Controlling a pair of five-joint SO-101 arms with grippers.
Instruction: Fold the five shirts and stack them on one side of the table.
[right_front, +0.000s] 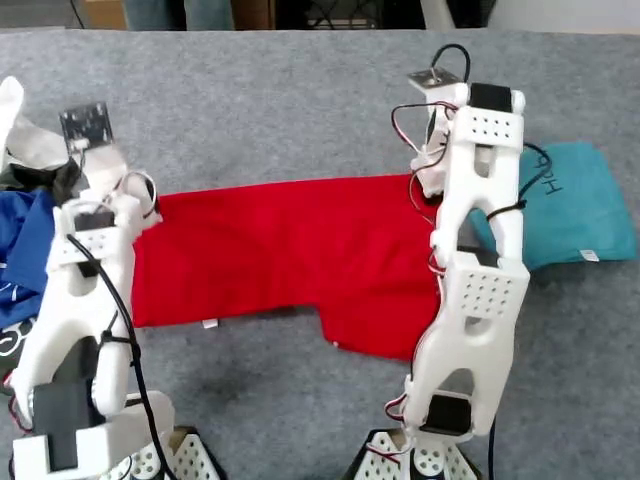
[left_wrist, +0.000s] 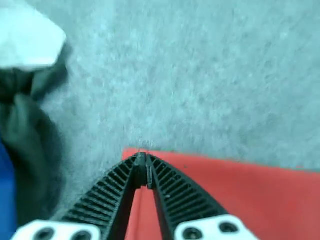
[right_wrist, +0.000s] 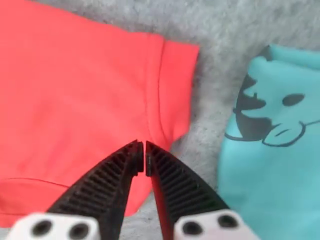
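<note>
A red shirt (right_front: 280, 255) lies spread flat across the middle of the grey table. My left gripper (right_front: 143, 208) is at its far left corner. In the left wrist view this gripper (left_wrist: 143, 161) is shut, its tips empty just above that red corner (left_wrist: 131, 151). My right gripper (right_front: 428, 188) is at the shirt's far right end. In the right wrist view the right gripper (right_wrist: 141, 152) is shut over the sleeve seam (right_wrist: 159, 95), and the cloth there lies smooth. A folded teal shirt (right_front: 572, 205) rests at the right, showing a dark print (right_wrist: 260, 117).
At the left edge lies a heap of unfolded shirts: blue (right_front: 22, 250), white (right_front: 22, 135) and black (right_front: 45, 180). Grey carpet-like table surface (right_front: 280, 110) stretches bare behind the red shirt and in front of it between the arm bases.
</note>
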